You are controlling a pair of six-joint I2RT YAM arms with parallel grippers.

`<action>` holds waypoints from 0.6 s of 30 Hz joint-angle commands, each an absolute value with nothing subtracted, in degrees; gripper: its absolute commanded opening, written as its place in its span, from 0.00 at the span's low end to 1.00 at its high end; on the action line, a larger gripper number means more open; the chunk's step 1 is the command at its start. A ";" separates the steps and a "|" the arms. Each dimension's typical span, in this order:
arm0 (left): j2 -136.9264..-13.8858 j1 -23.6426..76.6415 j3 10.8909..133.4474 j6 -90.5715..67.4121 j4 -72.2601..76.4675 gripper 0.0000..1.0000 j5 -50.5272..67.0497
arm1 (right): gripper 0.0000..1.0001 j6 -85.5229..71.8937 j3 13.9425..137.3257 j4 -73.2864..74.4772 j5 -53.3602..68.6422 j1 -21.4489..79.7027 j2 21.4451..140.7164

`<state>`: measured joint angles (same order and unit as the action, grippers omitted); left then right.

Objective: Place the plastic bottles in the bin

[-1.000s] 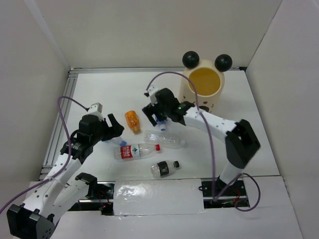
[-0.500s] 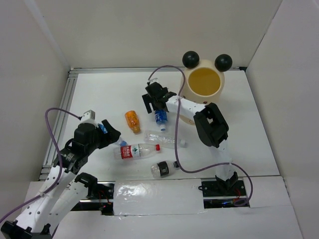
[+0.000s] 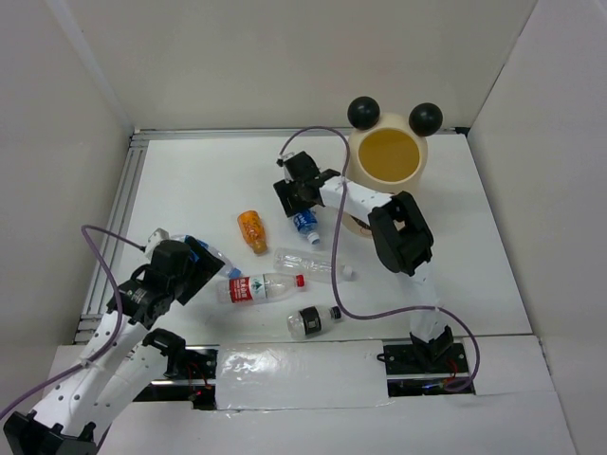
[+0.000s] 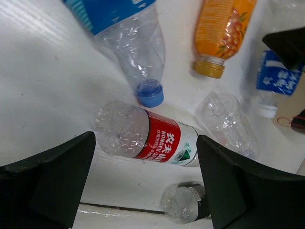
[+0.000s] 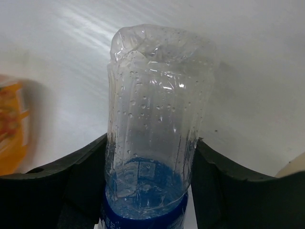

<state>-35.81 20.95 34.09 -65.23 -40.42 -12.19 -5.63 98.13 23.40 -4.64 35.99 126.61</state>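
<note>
Your left jaws stand wide open with nothing in them. The left gripper [image 4: 145, 162] has pulled back to the near left and opened more. It hangs left of the red bottle [image 4: 159, 140], with the blue-cap bottle [image 4: 126, 43] just past it. It holds nothing, so that side has not started yet.

The orange bottle [image 3: 251, 230], clear bottle [image 3: 313, 263] and black bottle [image 3: 308, 322] lie on the table [image 3: 190, 180] in the middle.

Further right, your right gripper [image 5: 150, 167] was wide open a moment ago. Now its jaws squeeze the white-cap bottle [image 5: 152, 95], one on each side. That bottle is down on the table, near the bin [image 3: 417, 194]. I think the grab is nearly done, so the lift to the bin comes next. No bottle shows in the bin.
</note>
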 commanded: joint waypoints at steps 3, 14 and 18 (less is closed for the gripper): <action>-37.00 21.18 33.57 -77.69 -44.03 1.00 -16.26 | 0.39 9.39 100.72 21.71 21.80 35.43 109.62; -51.32 21.18 40.25 -82.09 -45.97 1.00 -16.96 | 0.29 30.13 106.35 27.68 72.06 20.14 93.87; -53.53 21.18 41.40 -80.77 -44.74 1.00 -16.44 | 0.25 34.10 107.40 26.55 77.86 14.60 91.93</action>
<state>-53.04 20.95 39.07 -79.92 -45.69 -16.10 27.55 106.52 23.77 67.53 16.78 91.13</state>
